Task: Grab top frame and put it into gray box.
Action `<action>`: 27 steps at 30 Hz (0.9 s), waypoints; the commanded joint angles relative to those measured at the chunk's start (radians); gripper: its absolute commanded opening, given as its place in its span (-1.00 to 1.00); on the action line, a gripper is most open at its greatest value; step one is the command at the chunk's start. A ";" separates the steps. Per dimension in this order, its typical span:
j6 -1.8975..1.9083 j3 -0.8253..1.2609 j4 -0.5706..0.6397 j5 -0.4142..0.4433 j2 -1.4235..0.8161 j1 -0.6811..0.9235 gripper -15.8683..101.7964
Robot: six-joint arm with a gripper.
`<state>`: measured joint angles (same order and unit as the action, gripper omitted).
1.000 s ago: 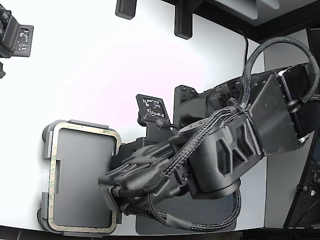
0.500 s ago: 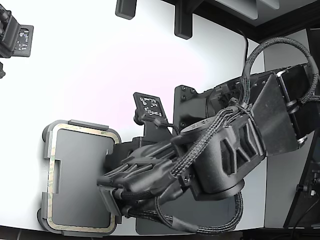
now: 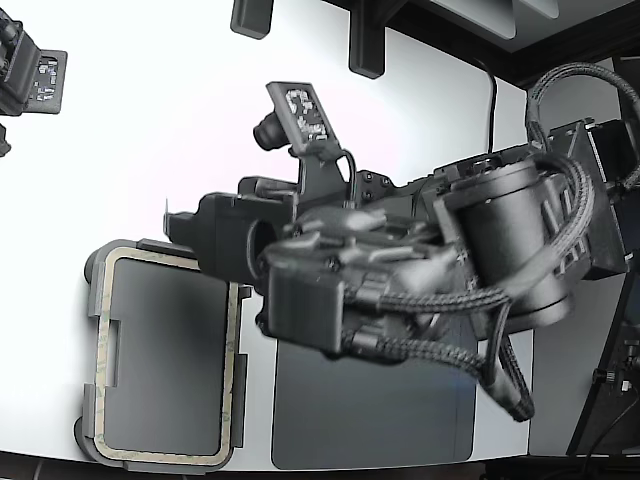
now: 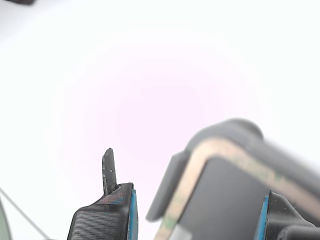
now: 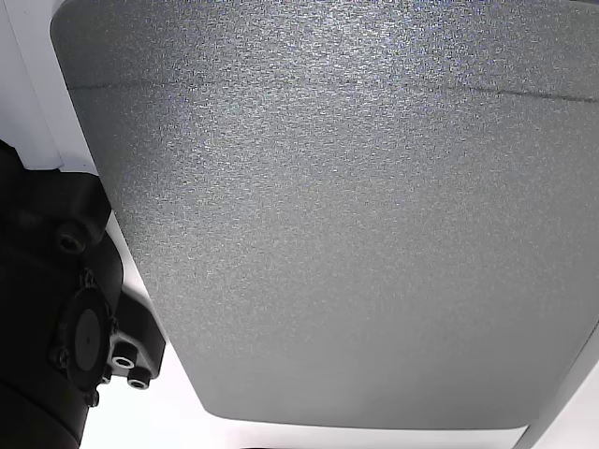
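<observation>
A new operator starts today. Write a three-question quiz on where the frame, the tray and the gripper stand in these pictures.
1. True or false: the top frame already lies in the gray box.
2. Is the gripper open or shut, going by the wrist view?
3. In the exterior view, the dark mat lies on which side of the gray box: A, the view's left; B, the view's right?

Key
1. True: the speckled ring sits along the tray's rim.
2. Open: the two fingers stand apart with nothing between them.
3. B.
</observation>
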<state>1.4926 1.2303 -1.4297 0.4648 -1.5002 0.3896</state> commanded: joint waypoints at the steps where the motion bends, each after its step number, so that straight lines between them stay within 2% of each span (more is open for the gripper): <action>1: -0.652 0.123 0.097 -0.020 -0.186 -0.086 0.88; 3: -0.862 0.238 0.137 -0.109 -0.308 -0.160 0.97; 7: -1.157 0.532 0.250 -0.313 -0.583 -0.310 0.97; 11: -1.319 0.877 0.443 -0.410 -0.853 -0.397 0.97; 18: -1.370 1.190 0.488 -0.428 -1.150 -0.451 0.97; 27: -1.391 1.399 0.474 -0.411 -1.419 -0.449 0.97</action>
<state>0.1135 2.6139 -0.9572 0.0598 -2.8302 -0.0430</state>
